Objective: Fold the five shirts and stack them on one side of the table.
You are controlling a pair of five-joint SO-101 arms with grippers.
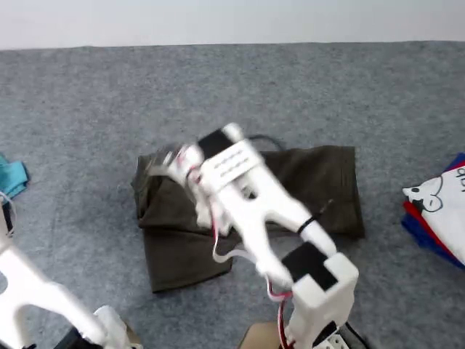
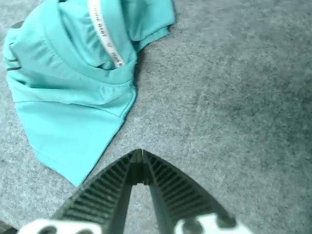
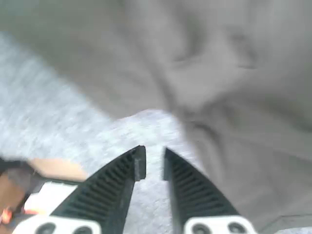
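Starting at the left edge, a teal shirt [image 1: 10, 178] lies rumpled and unfolded, its collar turned up in the left wrist view. The left claw [image 2: 142, 155] hangs just beside it over bare table, its tips pressed together with nothing between them. In the middle lies an olive shirt [image 1: 312, 185], flat along its right part but bunched and partly doubled over at its left end. The right claw [image 3: 153, 160] hovers over that bunched end; its own camera shows the jaws a narrow way apart and empty, above the shirt's edge where it meets the table. At the right edge sits a stack [image 1: 436, 207] of what look like three shirts, white on top of red and blue, cut off by the frame.

By that reckoning three of the five look done, the olive one is mid-fold, and the teal one is untouched. The teal one would also have to cross the table to join the stack, if the right side is the chosen one.

The table [image 1: 305, 80] is covered in grey, felt-like fabric, with a plain pale wall [image 1: 218, 18] behind it.
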